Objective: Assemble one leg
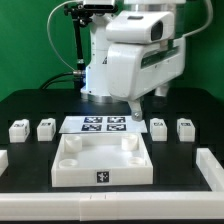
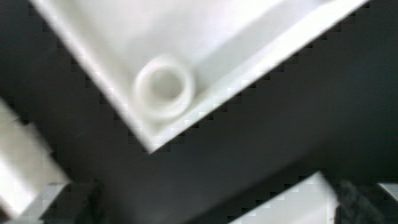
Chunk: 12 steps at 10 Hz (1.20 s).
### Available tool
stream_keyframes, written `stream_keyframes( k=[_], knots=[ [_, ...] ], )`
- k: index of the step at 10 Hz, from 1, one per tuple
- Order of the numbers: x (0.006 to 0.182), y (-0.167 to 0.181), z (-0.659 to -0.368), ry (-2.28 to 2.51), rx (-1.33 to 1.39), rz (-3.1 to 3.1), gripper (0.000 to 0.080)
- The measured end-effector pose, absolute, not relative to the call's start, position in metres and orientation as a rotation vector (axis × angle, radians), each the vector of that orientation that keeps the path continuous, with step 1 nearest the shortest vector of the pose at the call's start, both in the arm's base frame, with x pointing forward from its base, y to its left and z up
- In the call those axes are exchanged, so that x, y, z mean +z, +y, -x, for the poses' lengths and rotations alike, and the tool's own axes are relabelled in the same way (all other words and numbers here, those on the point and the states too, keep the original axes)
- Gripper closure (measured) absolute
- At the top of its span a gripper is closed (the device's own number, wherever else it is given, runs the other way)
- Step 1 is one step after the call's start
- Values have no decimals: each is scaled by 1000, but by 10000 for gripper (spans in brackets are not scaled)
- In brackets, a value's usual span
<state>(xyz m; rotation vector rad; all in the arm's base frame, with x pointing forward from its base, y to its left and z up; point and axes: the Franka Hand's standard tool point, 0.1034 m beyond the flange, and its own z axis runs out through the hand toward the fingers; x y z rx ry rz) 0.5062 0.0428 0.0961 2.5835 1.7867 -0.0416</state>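
Gripper (image 2: pixel 214 205) hovering over the tray (image 1: pixel 100 172) corner
Fingers (image 2: pixel 68 206) spread wide above a round socket (image 2: pixel 164 85); four legs (image 1: pixel 46 127) stand outside the tray.

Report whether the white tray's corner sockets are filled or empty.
Empty: nothing stands in the tray; the socket seen in the wrist view is hollow.

The legs (image 1: pixel 46 127) were white, each with a black-and-white square marker. The tray (image 1: pixel 75 175) was white, with one small marker. The marker board (image 1: pixel 100 125) was white with black tags. The table (image 1: pixel 30 160) was black and the arm (image 1: pixel 130 60) white.
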Motion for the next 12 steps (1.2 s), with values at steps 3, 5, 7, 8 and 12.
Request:
stream_keyframes(
  k=[3,5,7,8,12],
  knots=[
    [62,6,-456,2254,-22,-2206,150],
    [29,-16,-447,2348,-41,-2163,150],
    [10,-30,-446,2332,-65,-2222,150],
    [9,-32,-446,2323,-65,-2231,150],
    [9,-32,-445,2324,-66,-2232,548]
  ],
)
